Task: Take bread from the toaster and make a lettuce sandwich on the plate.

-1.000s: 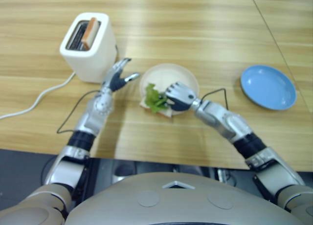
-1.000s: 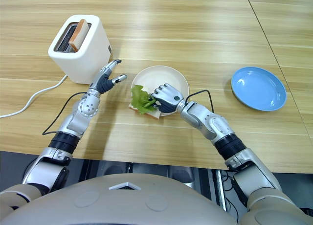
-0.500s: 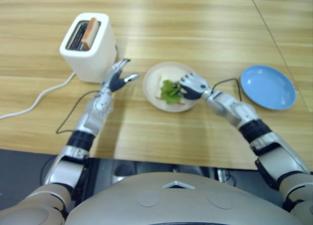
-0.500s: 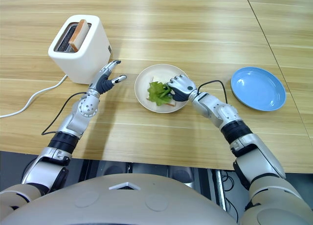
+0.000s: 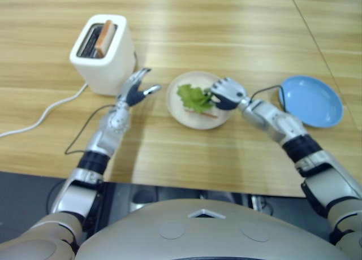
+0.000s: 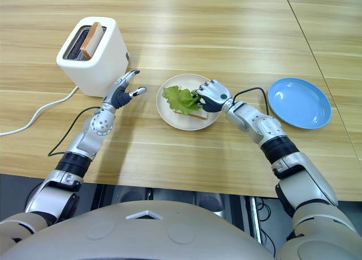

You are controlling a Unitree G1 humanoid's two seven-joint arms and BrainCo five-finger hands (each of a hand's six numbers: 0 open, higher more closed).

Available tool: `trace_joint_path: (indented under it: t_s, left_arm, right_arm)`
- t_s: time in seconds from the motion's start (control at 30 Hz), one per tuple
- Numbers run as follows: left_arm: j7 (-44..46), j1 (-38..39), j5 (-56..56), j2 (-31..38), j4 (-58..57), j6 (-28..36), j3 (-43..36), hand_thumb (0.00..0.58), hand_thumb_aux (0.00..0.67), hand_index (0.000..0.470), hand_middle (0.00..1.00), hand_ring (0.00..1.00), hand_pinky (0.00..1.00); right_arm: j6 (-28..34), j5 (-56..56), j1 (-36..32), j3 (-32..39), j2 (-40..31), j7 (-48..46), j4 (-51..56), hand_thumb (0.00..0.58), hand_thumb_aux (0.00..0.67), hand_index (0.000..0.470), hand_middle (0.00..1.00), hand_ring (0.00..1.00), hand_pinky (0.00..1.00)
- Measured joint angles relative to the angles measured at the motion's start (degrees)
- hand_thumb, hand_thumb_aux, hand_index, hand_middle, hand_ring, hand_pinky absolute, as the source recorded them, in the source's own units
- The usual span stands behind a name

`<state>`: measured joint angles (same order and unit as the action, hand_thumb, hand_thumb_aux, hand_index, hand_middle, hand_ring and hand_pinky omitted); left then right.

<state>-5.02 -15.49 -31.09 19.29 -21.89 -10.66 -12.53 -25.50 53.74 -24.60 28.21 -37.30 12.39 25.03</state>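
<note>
The right hand [image 6: 212, 95] is bringing the lettuce [image 6: 180, 99] from the plate's [image 6: 169, 117] near edge to over its middle, fingers gripping the leaf above a bread slice [image 6: 199, 115]. Left of the plate on the wooden table [image 6: 226, 34], the left hand [image 6: 121, 90] is hovering, fingers wide, by the toaster [image 6: 93, 56].

Toaster [image 6: 91, 56] white, bread slice [image 6: 90, 39] tan with a brown crust, cord [image 6: 34, 121] white. Lettuce [image 6: 181, 99] bright green, plate [image 6: 172, 117] cream, second plate [image 6: 298, 102] plain light blue. Table [image 6: 226, 34] light wood with striped grain; left hand [image 6: 121, 90] and right hand [image 6: 214, 95] silver-grey with dark patches.
</note>
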Motion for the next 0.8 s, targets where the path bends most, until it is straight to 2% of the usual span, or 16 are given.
trace_joint_path:
  t_s: [0.23, 0.47, 0.5, 0.53, 0.57, 0.6, 0.63, 0.8]
  left_arm:
    - [-0.1, 0.2, -0.1, 0.0, 0.0, 0.0, -0.2, 0.0, 0.0, 0.0, 0.0, 0.0, 0.0]
    - [-0.1, 0.5, -0.1, 0.0, -0.1, 0.1, -0.4, 0.0, 0.0, 0.0, 0.0, 0.0, 0.0]
    - [-0.1, 0.6, -0.1, 0.0, -0.1, 0.2, -0.6, 0.0, 0.0, 0.0, 0.0, 0.0, 0.0]
    - [-0.1, 0.6, -0.1, 0.0, -0.1, 0.2, -0.8, 0.0, 0.0, 0.0, 0.0, 0.0, 0.0]
    - [-0.1, 0.6, -0.1, 0.0, -0.1, 0.2, -1.0, 0.0, 0.0, 0.0, 0.0, 0.0, 0.0]
    - [-0.1, 0.6, -0.1, 0.0, -0.1, 0.2, -1.1, 0.0, 0.0, 0.0, 0.0, 0.0, 0.0]
    - [-0.1, 0.6, -0.1, 0.0, -0.1, 0.3, -1.1, 0.0, 0.0, 0.0, 0.0, 0.0, 0.0]
    - [-0.1, 0.7, -0.1, 0.0, -0.1, 0.4, -1.1, 0.0, 0.0, 0.0, 0.0, 0.0, 0.0]
  right_arm:
    - [0.2, -0.1, -1.8, -1.9, -2.6, -0.3, 1.1, 0.58, 0.67, 0.46, 0.84, 0.84, 0.84]
    - [0.4, 1.3, -6.8, -0.8, -2.9, 2.3, 11.8, 0.58, 0.67, 0.46, 0.83, 0.83, 0.83]
    - [0.5, 1.9, -7.6, -0.3, -2.1, 3.0, 13.9, 0.58, 0.67, 0.46, 0.7, 0.7, 0.7]
    - [0.7, 2.5, -8.1, 0.5, -1.7, 3.4, 15.1, 0.578, 0.628, 0.431, 0.24, 0.24, 0.24]
    - [0.8, 3.0, -8.7, 1.4, -1.0, 4.0, 16.7, 0.458, 0.363, 0.249, 0.0, 0.0, 0.0]
    - [0.9, 3.4, -8.9, 1.9, -0.6, 4.3, 17.5, 0.458, 0.363, 0.249, 0.0, 0.0, 0.0]
    - [1.1, 4.0, -9.4, 2.7, -0.2, 4.8, 18.4, 0.0, 0.0, 0.0, 0.0, 0.0, 0.0]
    - [0.7, 4.4, -9.8, 3.5, 0.3, 5.8, 18.6, 0.0, 0.0, 0.0, 0.0, 0.0, 0.0]
